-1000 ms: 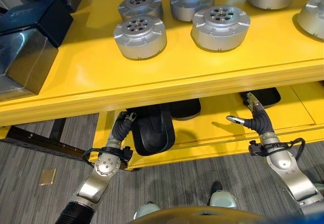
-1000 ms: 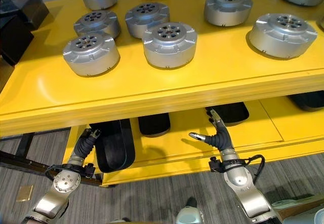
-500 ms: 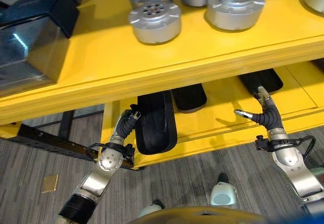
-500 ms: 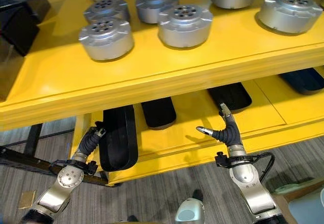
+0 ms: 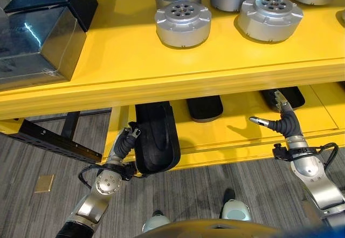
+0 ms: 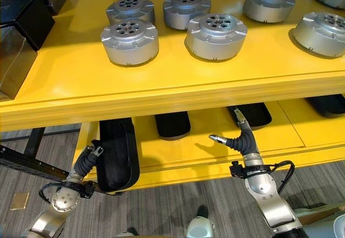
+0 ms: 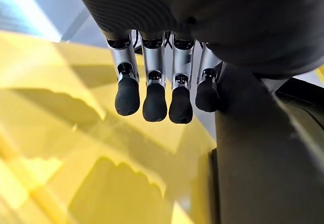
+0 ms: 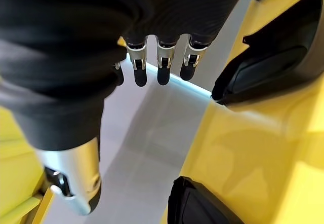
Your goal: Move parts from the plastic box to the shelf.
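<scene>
Several silver round parts (image 5: 182,22) stand on the yellow shelf's upper board (image 5: 135,65). A black plastic tray (image 5: 156,141) lies on the lower board at its left end, its front end past the board's edge. My left hand (image 5: 123,147) is at that tray's left side; its fingers (image 7: 154,100) hang straight beside the tray's dark wall (image 7: 263,158). My right hand (image 5: 285,124) hovers open over the lower board (image 5: 237,135), thumb spread, its fingers (image 8: 162,64) pointing toward another black tray (image 5: 283,95) and holding nothing.
A third black tray (image 5: 205,107) lies at the back of the lower board between the other two. Dark boxes (image 5: 38,39) stand at the upper board's left end. Grey carpet lies in front of the shelf.
The camera has shifted, so the whole shelf sits differently in view. My left hand is at the same place on the tray, which has come forward with it. The right hand keeps its open pose.
</scene>
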Controlling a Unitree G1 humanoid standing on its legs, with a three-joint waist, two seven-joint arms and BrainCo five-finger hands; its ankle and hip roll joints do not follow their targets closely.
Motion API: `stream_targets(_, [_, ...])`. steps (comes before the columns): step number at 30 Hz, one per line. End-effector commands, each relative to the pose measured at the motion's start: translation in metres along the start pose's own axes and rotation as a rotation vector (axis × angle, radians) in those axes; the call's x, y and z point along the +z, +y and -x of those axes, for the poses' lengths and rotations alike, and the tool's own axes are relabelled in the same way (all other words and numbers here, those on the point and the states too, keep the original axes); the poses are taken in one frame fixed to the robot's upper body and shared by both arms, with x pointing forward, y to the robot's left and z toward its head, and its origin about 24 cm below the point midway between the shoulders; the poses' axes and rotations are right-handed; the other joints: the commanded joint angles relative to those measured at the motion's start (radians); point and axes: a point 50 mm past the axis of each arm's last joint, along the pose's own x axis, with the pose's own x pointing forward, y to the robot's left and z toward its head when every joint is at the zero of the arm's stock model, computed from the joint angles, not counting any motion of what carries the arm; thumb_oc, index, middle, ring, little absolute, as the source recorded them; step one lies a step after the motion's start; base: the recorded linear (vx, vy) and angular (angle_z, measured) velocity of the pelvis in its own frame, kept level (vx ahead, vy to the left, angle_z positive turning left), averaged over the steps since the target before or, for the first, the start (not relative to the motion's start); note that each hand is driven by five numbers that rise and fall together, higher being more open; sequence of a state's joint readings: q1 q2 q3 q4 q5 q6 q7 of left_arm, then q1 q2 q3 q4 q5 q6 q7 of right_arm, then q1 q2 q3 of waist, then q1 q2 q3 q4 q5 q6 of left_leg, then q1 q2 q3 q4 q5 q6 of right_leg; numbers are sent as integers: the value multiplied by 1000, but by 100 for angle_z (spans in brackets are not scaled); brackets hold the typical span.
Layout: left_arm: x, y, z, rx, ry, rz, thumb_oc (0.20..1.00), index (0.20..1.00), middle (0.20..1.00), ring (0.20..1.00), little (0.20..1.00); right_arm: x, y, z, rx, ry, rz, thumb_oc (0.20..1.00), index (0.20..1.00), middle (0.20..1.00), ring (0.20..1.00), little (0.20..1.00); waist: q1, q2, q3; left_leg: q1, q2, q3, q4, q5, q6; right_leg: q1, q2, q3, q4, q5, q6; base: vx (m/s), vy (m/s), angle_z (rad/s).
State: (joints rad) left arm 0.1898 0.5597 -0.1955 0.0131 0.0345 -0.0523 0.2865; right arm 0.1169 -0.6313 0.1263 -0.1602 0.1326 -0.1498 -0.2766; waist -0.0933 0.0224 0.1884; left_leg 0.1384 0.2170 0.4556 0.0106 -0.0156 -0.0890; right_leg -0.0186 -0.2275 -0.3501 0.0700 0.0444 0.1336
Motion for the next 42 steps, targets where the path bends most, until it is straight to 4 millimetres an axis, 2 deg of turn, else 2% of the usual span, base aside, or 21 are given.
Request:
stream_targets(1, [32,32,-7,121,-187,-78,200,200,200,200,200,28,-8,-7,-14,-173,-18,1000,1000,1000,1000,1000,-8,-34,1,-44,14,-23,65,-13,2,72,16,28,58,-118,0,23,32,0])
stream_targets(4, [43,39,-19,204,-242,-176,200,200,200,200,200,38,-11,-12,-16,-229,-23,1000,1000,1000,1000,1000,-14,-37,17,-70,9,-14,89,-22,6,45,23,29,87,-131,-1,-20,35,0])
stream_targets(6, [59,51,-36,319,-286,-274,200,200,200,200,200,47,-14,-23,-32,-266,6,1000,1000,1000,1000,1000,-19,-34,44,-118,10,-12,123,-27,8,-5,28,38,126,-145,-5,-82,63,-1])
stream_targets(9, [59,51,-36,319,-286,-274,200,200,200,200,200,47,-14,-23,-32,-267,6,1000,1000,1000,1000,1000,-19,-34,44,-118,10,-12,123,-28,8,-6,28,38,127,-145,-5,-34,26,1])
stream_targets(11, [79,72,-58,440,-307,-368,200,200,200,200,200,64,-23,-36,-82,-345,18,1000,1000,1000,1000,1000,-42,-27,99,-173,8,-14,138,-18,4,-68,34,59,155,-156,-4,-249,143,-4])
stream_targets(14, [88,80,-67,492,-313,-365,200,200,200,200,200,73,-31,-41,-117,-383,10,1000,1000,1000,1000,1000,-51,-23,130,-203,4,-10,151,-21,6,-101,31,72,172,-161,-2,-135,102,-1])
stream_targets(17, [91,83,-68,507,-314,-360,200,200,200,200,200,74,-35,-39,-123,-389,17,1000,1000,1000,1000,1000,-57,-24,144,-214,1,-5,161,-25,11,-108,28,76,175,-162,-1,-52,61,-9])
stream_targets(27, [82,85,-60,525,-270,-334,200,200,200,200,200,69,-45,-33,-162,-382,-15,1000,1000,1000,1000,1000,-55,-34,179,-263,10,8,251,-57,22,-123,20,69,219,-176,-7,-69,21,0])
stream_targets(32, [85,91,-60,546,-269,-335,200,200,200,200,200,76,-53,-39,-200,-406,-28,1000,1000,1000,1000,1000,-43,-39,214,-330,37,19,352,-78,19,-167,12,52,292,-200,-17,-194,9,-3])
stream_targets(34, [86,94,-61,577,-260,-319,200,200,200,200,200,80,-58,-42,-225,-431,-58,1000,1000,1000,1000,1000,-32,-41,247,-398,67,22,454,-93,23,-222,0,43,384,-227,-27,-304,23,-7])
stream_targets(36, [88,96,-62,601,-258,-319,200,200,200,200,200,83,-59,-45,-227,-446,-51,1000,1000,1000,1000,1000,-30,-42,262,-428,91,28,494,-97,22,-252,-10,35,430,-242,-34,-206,25,-3])
stream_targets(42, [81,109,-65,690,-210,-365,200,200,200,200,200,90,-63,-50,-225,-474,-30,1000,1000,1000,1000,1000,-22,-47,281,-494,130,32,599,-105,20,-314,-28,28,537,-276,-48,-110,32,-1])
